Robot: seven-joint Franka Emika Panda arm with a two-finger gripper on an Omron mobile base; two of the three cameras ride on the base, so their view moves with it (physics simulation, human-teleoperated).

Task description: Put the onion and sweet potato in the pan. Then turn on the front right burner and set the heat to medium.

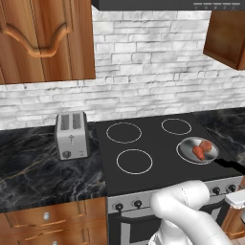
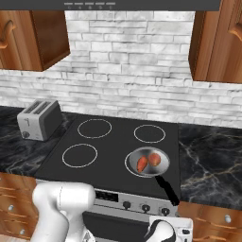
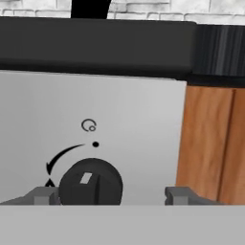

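The silver-grey pan (image 1: pixel 187 146) (image 2: pixel 163 165) sits on the cooktop's front right burner and hides part of its ring; the black handle (image 2: pixel 166 186) points toward the stove front. Inside lie an elongated orange sweet potato (image 1: pixel 198 152) (image 2: pixel 142 163) and a rounder reddish onion (image 1: pixel 206 145) (image 2: pixel 154 159). In the hand view my gripper (image 3: pixel 112 196) faces the stove's grey front panel. A black knob (image 3: pixel 91 184) with a white mark stands between the fingertips. The left fingertip (image 3: pixel 46 195) is right beside the knob, and the right fingertip (image 3: pixel 179 195) stands clear of it. The gripper is open.
A silver toaster (image 1: pixel 72 135) (image 2: pixel 40 119) stands on the black marble counter left of the stove. Three other burner rings are bare. More knobs (image 2: pixel 145 207) line the front panel. A wooden cabinet side (image 3: pixel 215 143) stands just right of the knob.
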